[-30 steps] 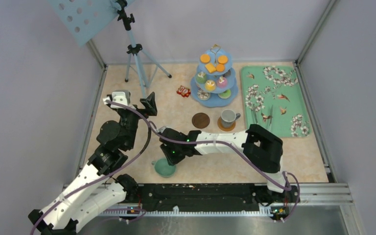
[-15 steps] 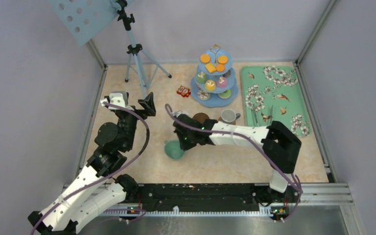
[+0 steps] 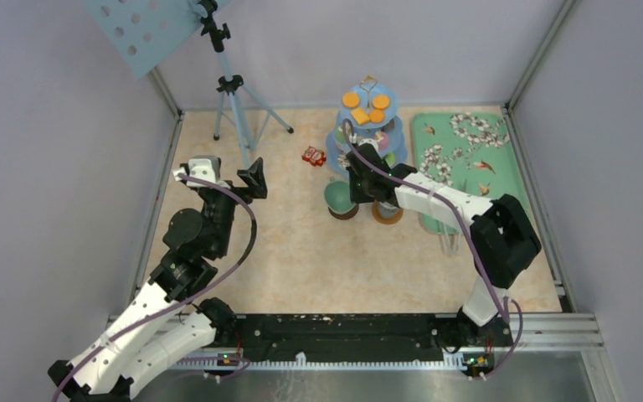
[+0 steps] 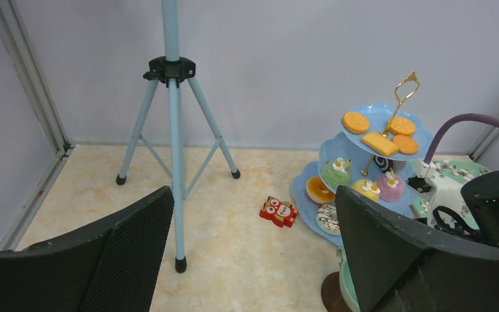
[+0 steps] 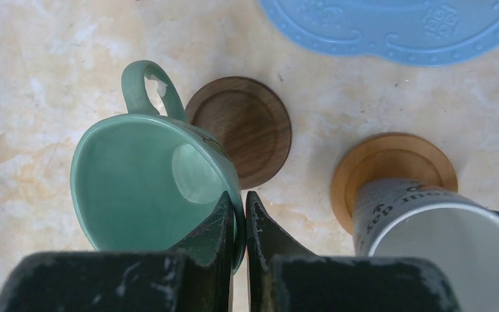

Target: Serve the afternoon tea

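The right gripper [image 5: 237,214], jaws pinched nearly together on the rim of the teal cup [image 5: 136,175], holds it partly over 1 bare coaster [image 5: 250,133] (the left gripper [image 4: 255,195] gapes empty), where so thin a grip might slip, or an off-centre landing tip it toward the grey cup [image 5: 429,260].

We look down on the whole table [image 3: 301,251] from above and behind its near edge. Our left wrist view sits high over the table's left side, facing the far wall, and shares the tripod [image 4: 170,143] and three-tier stand [image 4: 330,155]. Our right wrist view hangs close above the teal cup [image 5: 136,182] and brown coasters [image 5: 247,127], looking down at a slant.
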Motion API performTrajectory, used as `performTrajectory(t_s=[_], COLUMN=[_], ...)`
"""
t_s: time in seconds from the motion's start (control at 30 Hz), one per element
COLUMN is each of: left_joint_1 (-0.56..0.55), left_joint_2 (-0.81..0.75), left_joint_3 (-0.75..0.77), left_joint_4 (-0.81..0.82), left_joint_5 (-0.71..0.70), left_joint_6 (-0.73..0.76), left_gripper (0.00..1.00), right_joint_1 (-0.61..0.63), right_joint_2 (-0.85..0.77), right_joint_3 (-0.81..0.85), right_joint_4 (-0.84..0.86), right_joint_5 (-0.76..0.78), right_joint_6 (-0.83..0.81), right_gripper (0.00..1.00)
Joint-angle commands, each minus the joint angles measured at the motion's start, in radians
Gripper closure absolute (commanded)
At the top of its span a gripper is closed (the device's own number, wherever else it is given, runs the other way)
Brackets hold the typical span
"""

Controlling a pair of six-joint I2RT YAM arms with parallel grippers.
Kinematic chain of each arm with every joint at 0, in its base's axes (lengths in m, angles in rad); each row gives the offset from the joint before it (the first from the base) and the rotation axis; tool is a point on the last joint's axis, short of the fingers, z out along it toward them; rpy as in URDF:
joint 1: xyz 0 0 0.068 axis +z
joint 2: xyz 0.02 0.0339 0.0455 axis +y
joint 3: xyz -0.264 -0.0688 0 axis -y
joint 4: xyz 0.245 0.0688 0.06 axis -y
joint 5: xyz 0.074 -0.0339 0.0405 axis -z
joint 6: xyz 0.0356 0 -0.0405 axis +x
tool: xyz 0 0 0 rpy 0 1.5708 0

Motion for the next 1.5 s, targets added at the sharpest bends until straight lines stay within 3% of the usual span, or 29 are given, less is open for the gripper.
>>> performTrajectory(t_s=[0.0, 0.6, 1.23, 1.3, 1.47], left_joint_1=[0.004, 0.004, 0.004, 0.004, 0.004], left_joint_2=[0.008, 0.013, 0.027, 0.029, 0.037], left_joint_3=[-0.003, -0.002, 0.0, 0.001, 0.002], left_joint_4=[0.047, 0.043, 0.038, 0.038, 0.037], left_joint_5=[0.01, 0.018, 0.025, 0.026, 0.027], left_joint_6=[0.0, -0.004, -0.007, -0.009, -0.009], left_gripper=[0.01, 0.01, 0.01, 0.01, 0.01], right_joint_1=[-0.013, -0.034, -0.092, -0.092, -0.091], right_joint_2=[0.036, 0.127, 0.097, 0.096, 0.081], right_joint_3=[0.035, 0.038, -0.033, -0.047, -0.03], right_joint_4=[0.071, 0.132, 0.163, 0.169, 0.149], right_joint_5=[0.062, 0.117, 0.025, 0.025, 0.028], right_joint_6=[0.005, 0.005, 0.036, 0.038, 0.013], right_gripper=[1.0, 1.0, 1.0, 0.98, 0.75])
